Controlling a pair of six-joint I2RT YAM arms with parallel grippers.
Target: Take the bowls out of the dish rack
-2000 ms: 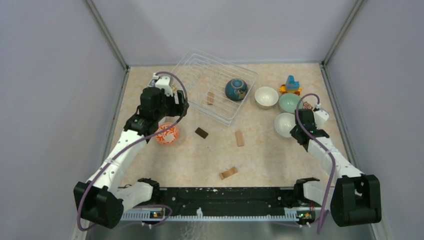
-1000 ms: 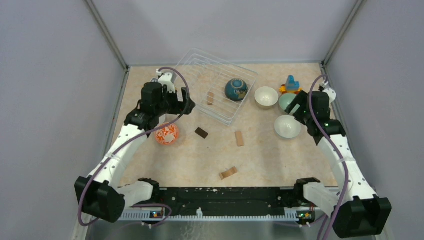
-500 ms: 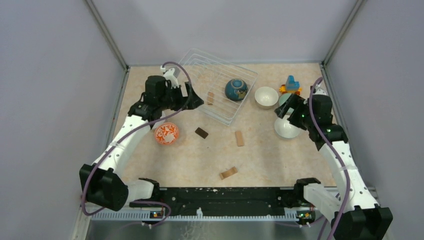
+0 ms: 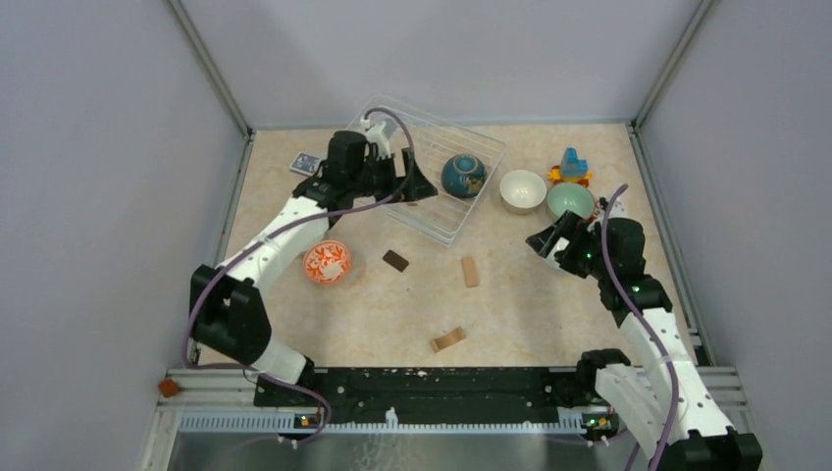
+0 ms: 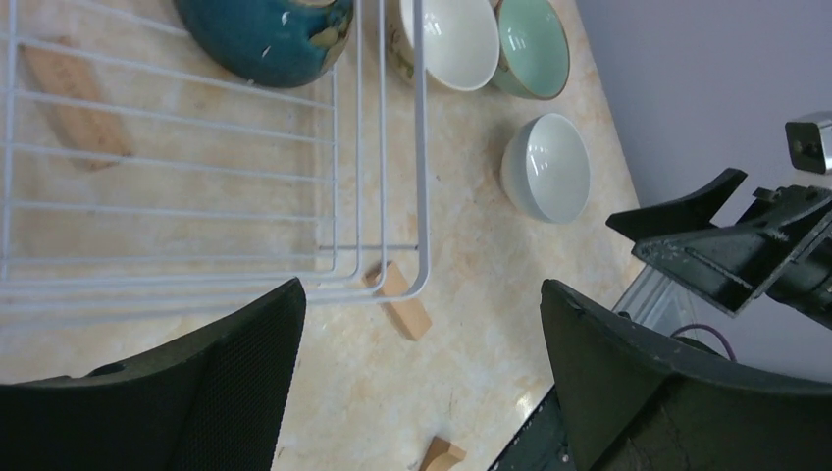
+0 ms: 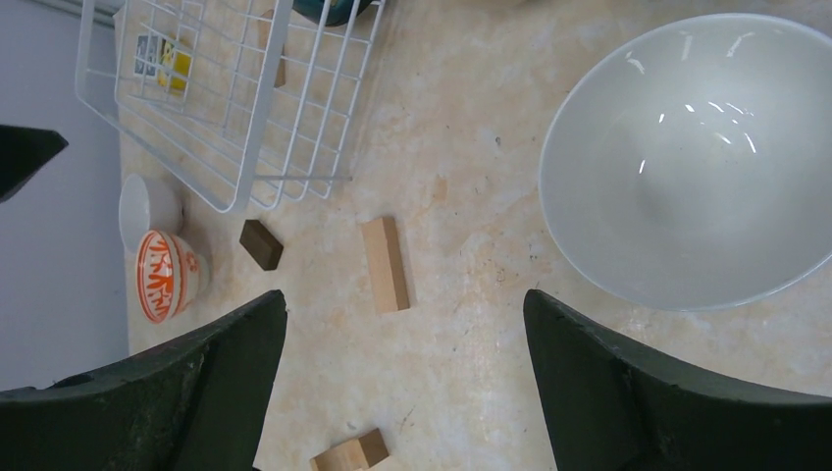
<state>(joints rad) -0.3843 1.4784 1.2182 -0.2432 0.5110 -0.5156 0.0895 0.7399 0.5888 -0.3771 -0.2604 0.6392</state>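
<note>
– Left claw (image 4: pixel 417 183): condition?
– Released. My fingers stand wide apart with nothing between them. It hangs over the dish rack (image 4: pixel 442 123), and one corner of the rack shows between the fingertips in the wrist view.

– Bowls in the rack?
– One found. The dark blue bowl (image 4: pixel 463 176) lies upside down inside the rack, just ahead of that claw and apart from it. A wooden block (image 5: pixel 74 103) shows among the wires ahead of the finger on the left (on the wires or under them, I cannot tell).

– Right claw (image 6: pixel 402 294)?
– Likewise released and empty. A white bowl (image 6: pixel 687 167) sits upright on the table (image 4: pixel 392 314), near the finger on the right of the wrist view and just ahead of it.

– Other bowls?
– All outside the rack. Beyond the right claw stand a beige bowl (image 4: pixel 523 189) and a mint green bowl (image 4: pixel 570 200), just beside each other. Well off to that claw's left sits the orange-patterned bowl (image 4: pixel 327 262), with a second white bowl (image 6: pixel 147 206) just beside it.

– Loose items?
– A tan block (image 6: pixel 385 263) and a dark block (image 6: pixel 260 243) lie on the table ahead of the right claw, between it and the rack.
</note>
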